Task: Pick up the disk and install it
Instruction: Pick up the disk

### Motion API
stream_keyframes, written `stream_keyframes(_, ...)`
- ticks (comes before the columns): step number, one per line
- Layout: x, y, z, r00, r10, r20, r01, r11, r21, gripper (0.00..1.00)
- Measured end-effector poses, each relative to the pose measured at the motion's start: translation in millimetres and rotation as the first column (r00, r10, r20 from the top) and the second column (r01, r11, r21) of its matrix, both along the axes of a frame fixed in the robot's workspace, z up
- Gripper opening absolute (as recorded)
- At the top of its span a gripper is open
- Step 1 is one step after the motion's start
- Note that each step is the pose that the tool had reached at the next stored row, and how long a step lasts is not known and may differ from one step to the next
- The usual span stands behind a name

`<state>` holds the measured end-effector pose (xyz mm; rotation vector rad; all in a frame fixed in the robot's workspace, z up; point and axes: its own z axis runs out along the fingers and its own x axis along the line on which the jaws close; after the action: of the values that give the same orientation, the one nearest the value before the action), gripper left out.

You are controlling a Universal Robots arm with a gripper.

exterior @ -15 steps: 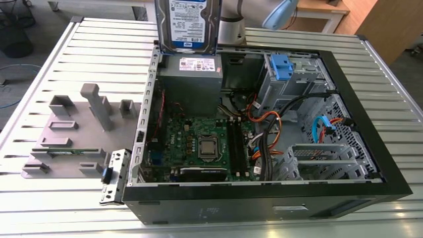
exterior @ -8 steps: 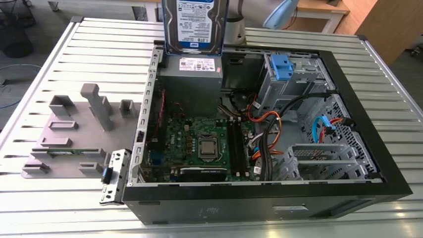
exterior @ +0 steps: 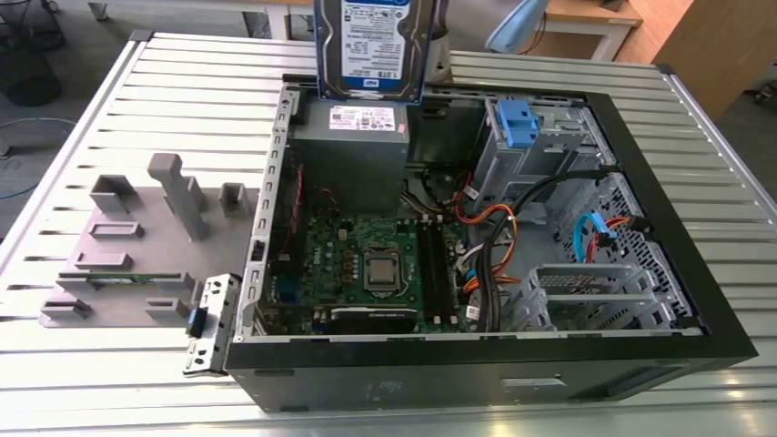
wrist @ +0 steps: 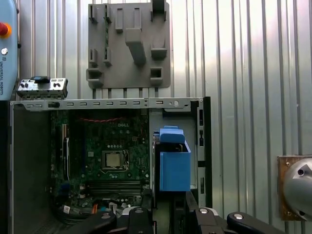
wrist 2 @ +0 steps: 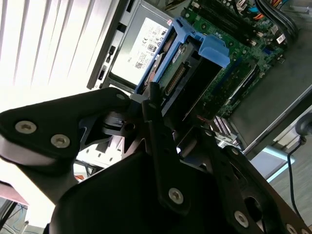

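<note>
Disk across views: the exterior view shows the disk (exterior: 370, 41), a flat rectangular silver metal hard drive, broadside on, with its white-and-blue label facing the camera. Both wrist views look along it end-on, so there it appears mostly as its blue plastic carrier, with a raised blue tab at the end.
Disk edge detail: the second wrist view shows the drive's connector edge inside the carrier frame.
Disk look: silver body, label covering most of the face, blue frame visible along its lower edge.
Disk position: upright in the air over the rear part of the open case, just above the grey metal power-supply box with a white sticker (exterior: 352, 137).
Pincer: the black pincer (wrist: 168, 210) is pressed together on the disk, with one finger on either side of the carrier.
Case: an open black computer tower (exterior: 680, 273) lies on its side, with the green motherboard (exterior: 364, 264) exposed.
Obstructions: orange, black and blue cables (exterior: 498, 228) lie between the motherboard and the silver metal drive cage (exterior: 547, 137), which carries a small blue plastic latch (exterior: 516, 123).
Outside the case: a grey plastic fixture plate with upright blocks (exterior: 134, 237) lies toward the exterior view's left. A small metal bracket (exterior: 206, 323) stands against the case corner.
Worktop: ribbed silver metal worktop (exterior: 97, 364).
</note>
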<state>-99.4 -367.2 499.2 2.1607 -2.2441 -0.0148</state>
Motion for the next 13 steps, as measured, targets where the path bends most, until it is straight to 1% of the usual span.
stream_keyframes(8,14.5,0.0,0.0,1.0,0.0,0.0,0.0,1.0,0.0,0.35)
stream_keyframes(9,21.0,0.0,0.0,1.0,0.0,0.0,0.0,1.0,0.0,0.35)
stream_keyframes(13,29.1,0.0,0.0,1.0,0.0,0.0,0.0,1.0,0.0,0.35)
